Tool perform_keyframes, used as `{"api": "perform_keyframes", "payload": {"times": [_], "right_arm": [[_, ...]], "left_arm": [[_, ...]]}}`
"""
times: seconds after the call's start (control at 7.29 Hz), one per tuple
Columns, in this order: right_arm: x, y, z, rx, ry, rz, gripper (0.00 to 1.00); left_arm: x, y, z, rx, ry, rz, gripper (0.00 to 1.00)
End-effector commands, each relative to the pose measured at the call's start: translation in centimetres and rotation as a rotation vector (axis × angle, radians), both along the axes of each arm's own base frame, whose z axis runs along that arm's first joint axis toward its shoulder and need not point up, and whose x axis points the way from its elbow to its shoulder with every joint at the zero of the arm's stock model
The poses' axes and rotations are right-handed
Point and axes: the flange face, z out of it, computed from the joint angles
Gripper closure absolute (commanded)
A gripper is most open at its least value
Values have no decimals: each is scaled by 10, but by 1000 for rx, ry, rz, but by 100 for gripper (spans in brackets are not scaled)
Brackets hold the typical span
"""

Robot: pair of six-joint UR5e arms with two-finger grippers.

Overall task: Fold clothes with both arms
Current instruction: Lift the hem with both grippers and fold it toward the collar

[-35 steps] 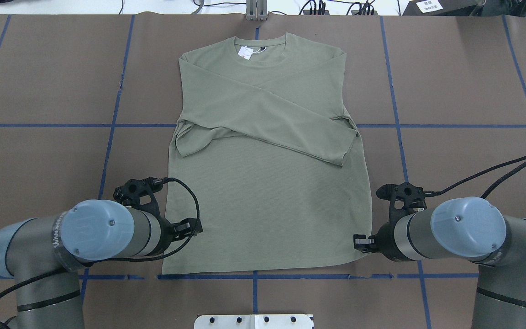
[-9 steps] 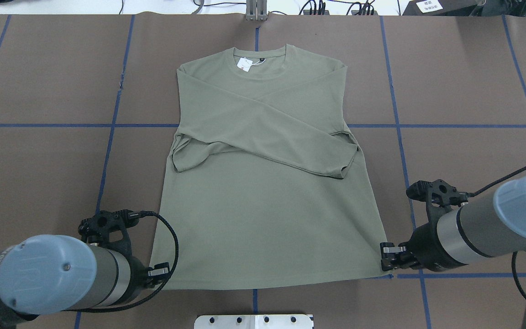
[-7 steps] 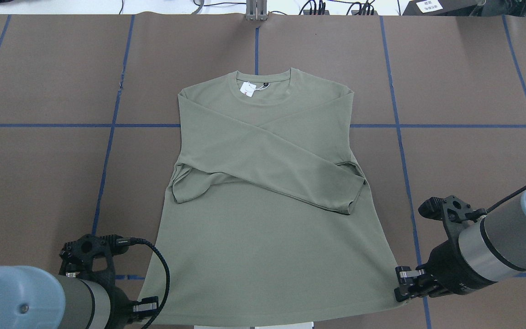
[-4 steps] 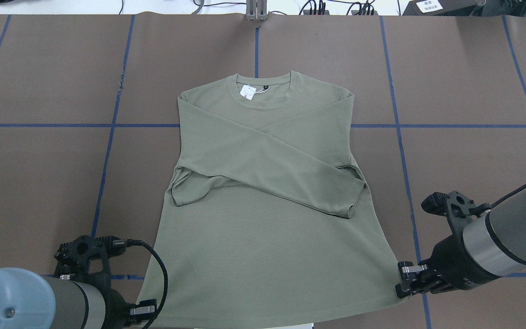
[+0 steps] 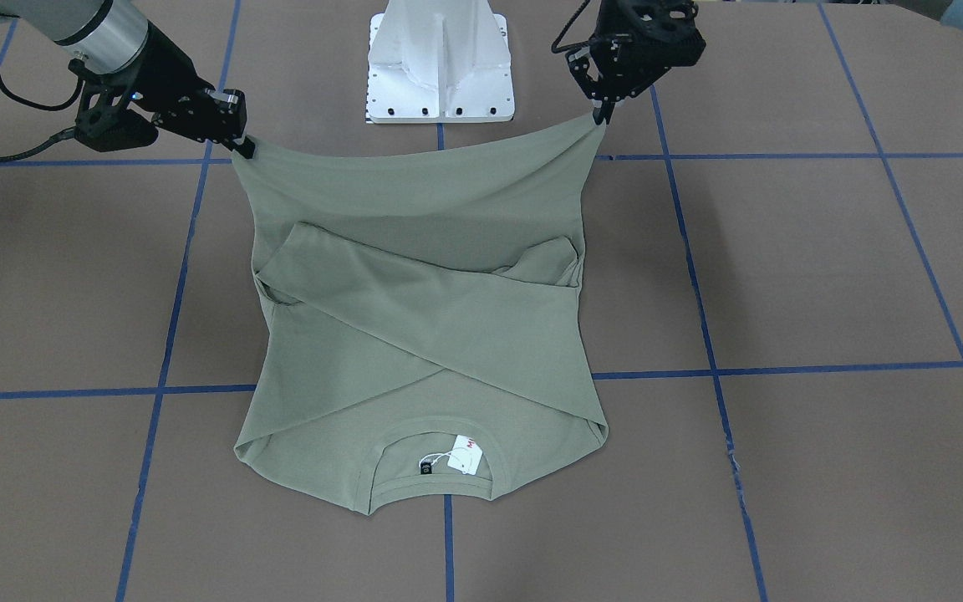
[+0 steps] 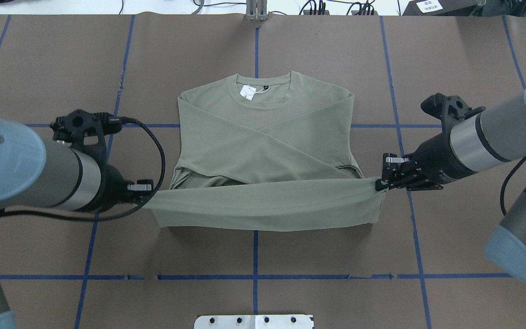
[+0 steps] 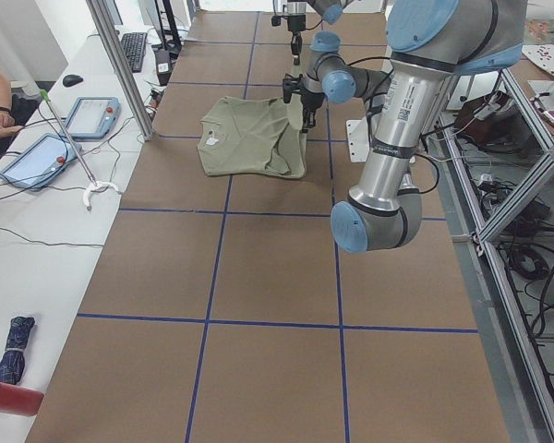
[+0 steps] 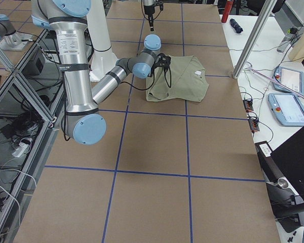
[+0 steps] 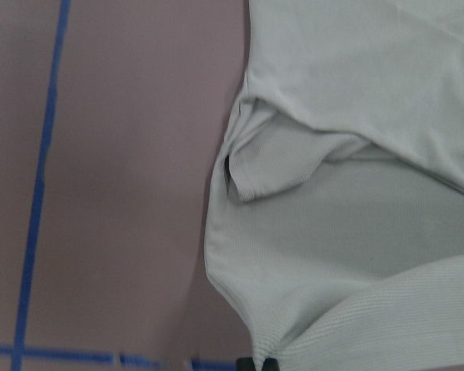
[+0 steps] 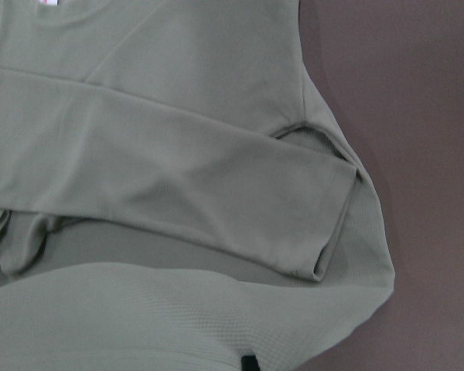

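One sage-green knit shirt [image 6: 263,137], soft, light and limp; it likely sags and stretches unless kept taut at both hem corners. Left end effector [image 6: 148,191] and right end effector [image 6: 383,183] are each pinched closed on a hem corner. The hem spans between them, off the table [image 6: 336,256]. Crossed sleeves lie just beyond them, the collar farther beyond, flat. Surface: matte brown with a blue tape grid [image 6: 255,256]. Room: tablets [image 7: 90,117] sit on a white side table.

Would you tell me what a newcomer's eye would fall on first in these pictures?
The green long-sleeved shirt centred on the table, sleeves crossed over its chest, stands out first. Its hem is lifted and stretched between the left gripper and the right gripper, each shut on a bottom corner. A white hang tag shows at the neckline.
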Motion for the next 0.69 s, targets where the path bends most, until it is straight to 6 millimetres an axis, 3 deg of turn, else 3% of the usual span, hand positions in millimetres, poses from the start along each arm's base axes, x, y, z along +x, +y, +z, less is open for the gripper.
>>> {"api": "perform_keyframes", "payload": {"times": [0.0, 0.27, 0.55], "right_arm": [[-16, -77, -21, 13, 8, 100, 100], [-20, -132, -21, 32, 52, 184, 100], [-46, -192, -13, 23, 127, 239, 100]], "left_arm": [[12, -69, 14, 48, 30, -64, 100], [19, -119, 43, 63, 42, -125, 100], [35, -156, 50, 72, 49, -153, 100]]}}
